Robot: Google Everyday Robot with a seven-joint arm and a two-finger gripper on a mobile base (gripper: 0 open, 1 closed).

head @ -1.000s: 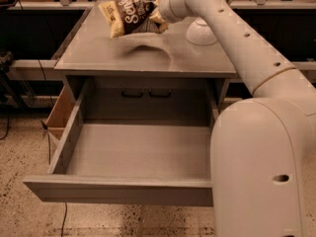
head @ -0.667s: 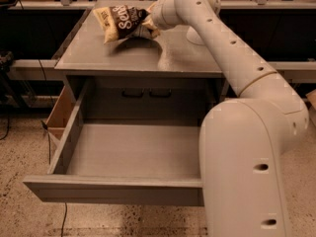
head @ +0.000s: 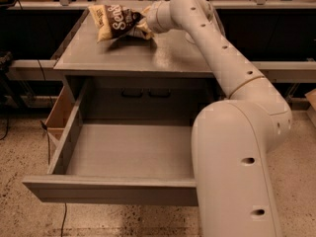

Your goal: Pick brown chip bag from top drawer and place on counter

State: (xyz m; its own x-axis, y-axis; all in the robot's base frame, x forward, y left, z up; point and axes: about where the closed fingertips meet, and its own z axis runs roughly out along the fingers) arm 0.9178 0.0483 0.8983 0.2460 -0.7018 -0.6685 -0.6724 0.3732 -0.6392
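**Chip bag let go over the tabletop's far left corner**

The tool (head: pixel 147 24) is near the back left of the grey tabletop (head: pixel 163 58), opening at the right end of the brown chip bag (head: pixel 117 22). The bag stretches leftward from the tool, white lettering facing up, its tan end towards the back-left corner. A shadow lies under it; whether it touches the surface cannot be told. The pale arm (head: pixel 222 58) reaches in from the right. Below, the top drawer (head: pixel 108 191) stands pulled out.
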